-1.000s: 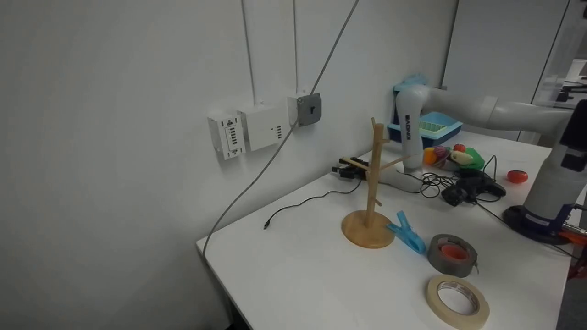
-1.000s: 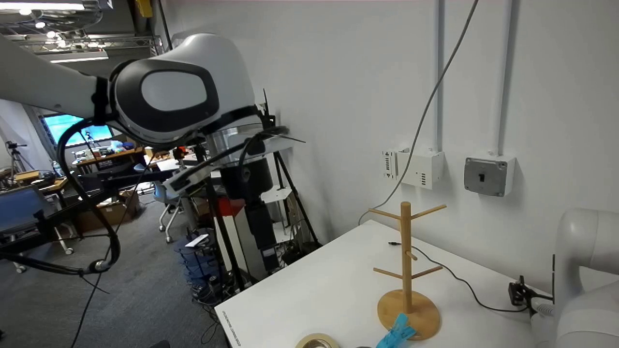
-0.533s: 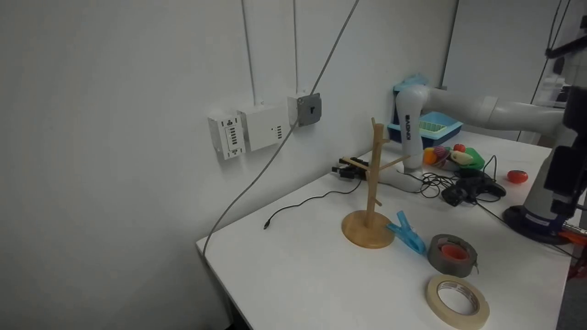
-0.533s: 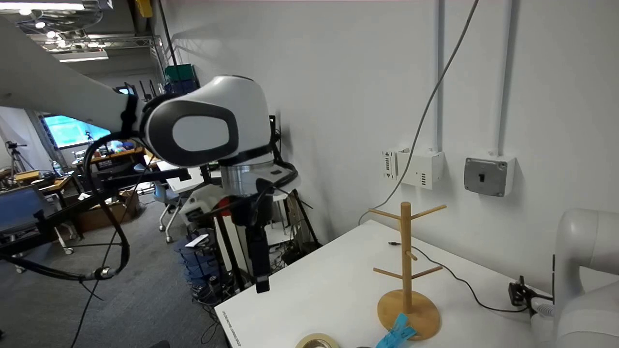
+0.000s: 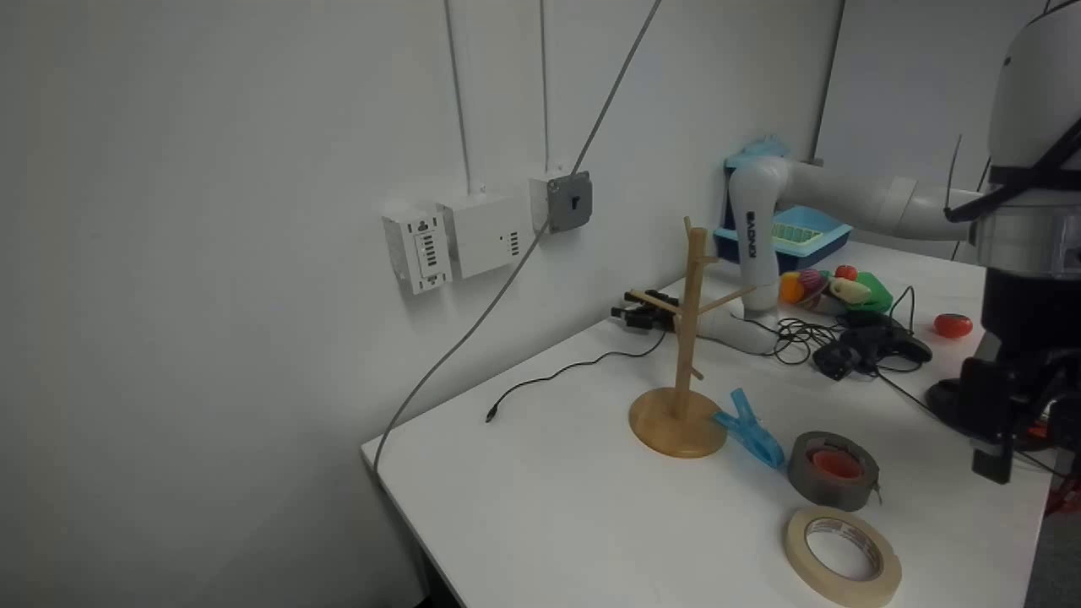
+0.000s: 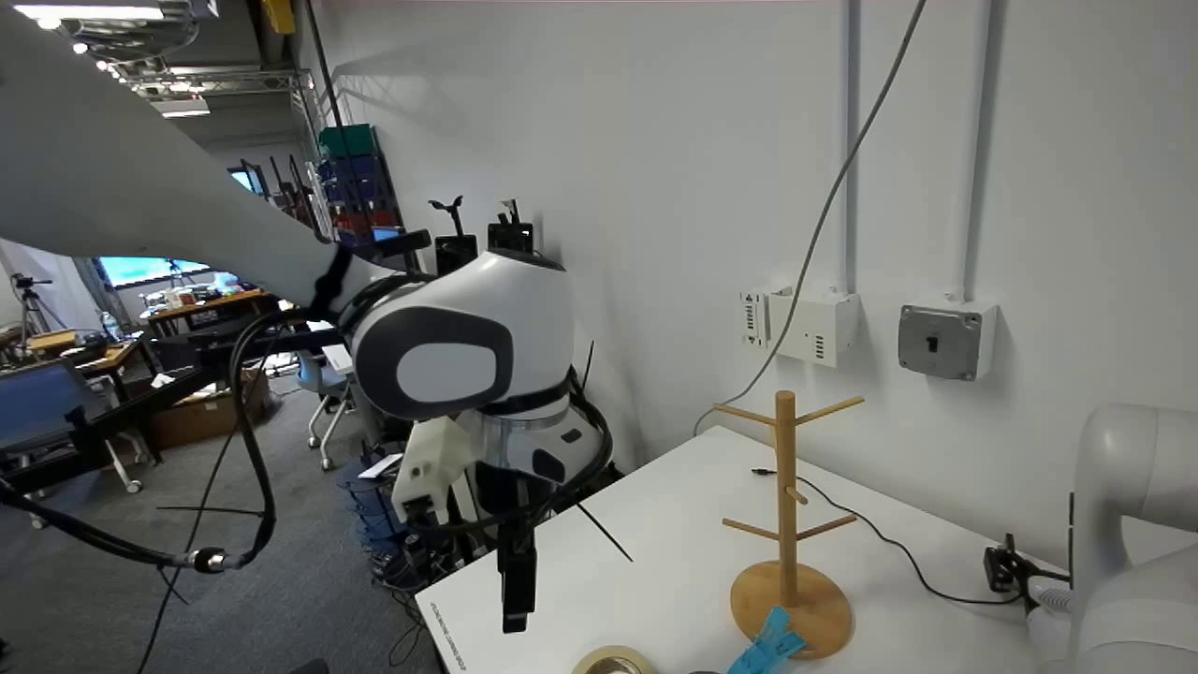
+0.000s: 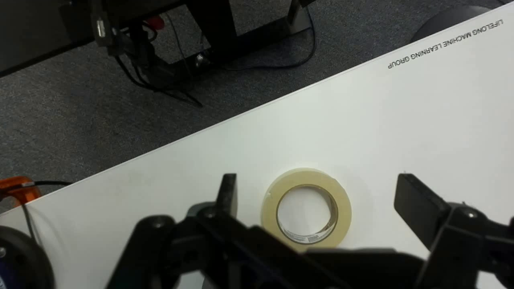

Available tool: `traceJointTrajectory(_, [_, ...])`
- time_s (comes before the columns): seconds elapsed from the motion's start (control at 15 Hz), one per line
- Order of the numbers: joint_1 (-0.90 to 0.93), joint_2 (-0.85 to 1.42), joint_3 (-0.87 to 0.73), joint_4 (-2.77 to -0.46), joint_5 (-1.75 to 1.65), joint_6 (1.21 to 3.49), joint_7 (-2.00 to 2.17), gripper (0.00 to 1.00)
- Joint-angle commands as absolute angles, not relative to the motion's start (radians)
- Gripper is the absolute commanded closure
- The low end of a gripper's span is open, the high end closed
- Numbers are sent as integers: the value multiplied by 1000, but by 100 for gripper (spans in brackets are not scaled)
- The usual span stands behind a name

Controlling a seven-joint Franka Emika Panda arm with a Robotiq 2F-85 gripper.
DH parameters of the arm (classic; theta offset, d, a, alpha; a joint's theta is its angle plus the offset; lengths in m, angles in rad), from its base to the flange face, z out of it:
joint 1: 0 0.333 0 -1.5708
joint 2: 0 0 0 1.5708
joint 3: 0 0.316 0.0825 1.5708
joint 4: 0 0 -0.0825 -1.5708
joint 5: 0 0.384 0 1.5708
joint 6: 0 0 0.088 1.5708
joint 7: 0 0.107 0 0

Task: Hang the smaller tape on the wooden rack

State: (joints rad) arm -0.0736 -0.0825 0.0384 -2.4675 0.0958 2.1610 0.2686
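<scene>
The smaller tape, a flat tan ring, lies on the white table in both exterior views [image 5: 853,591] [image 6: 613,652] and in the wrist view [image 7: 307,176]. The wooden rack [image 5: 688,329] stands upright with its side pegs bare; it also shows in an exterior view [image 6: 785,487]. My gripper [image 7: 317,188] is open and empty, its two fingers wide apart with the tape seen between them. It points down, above the table and apart from the tape, in both exterior views [image 5: 992,464] [image 6: 518,618]. The gripper's body hides the tape's lower edge in the wrist view.
A grey tape roll with a reddish core [image 5: 832,494] and a blue clip [image 5: 756,435] lie between tape and rack. A second robot arm [image 5: 853,198], a black controller with cables [image 5: 874,344] and toy food stand behind. The table's edge [image 7: 257,108] runs close to the tape.
My arm has come down towards the table, moving right in an exterior view, with the gripper now pointing downward. The tape, rack, clip and grey roll have not moved.
</scene>
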Motion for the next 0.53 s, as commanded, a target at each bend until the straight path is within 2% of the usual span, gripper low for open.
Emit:
traceJointTrajectory(0.0, [-58,-45,8,-2470,149,2189,225,0])
traceJointTrajectory(0.47, [-56,-41,10,-2466,116,2170,259,0])
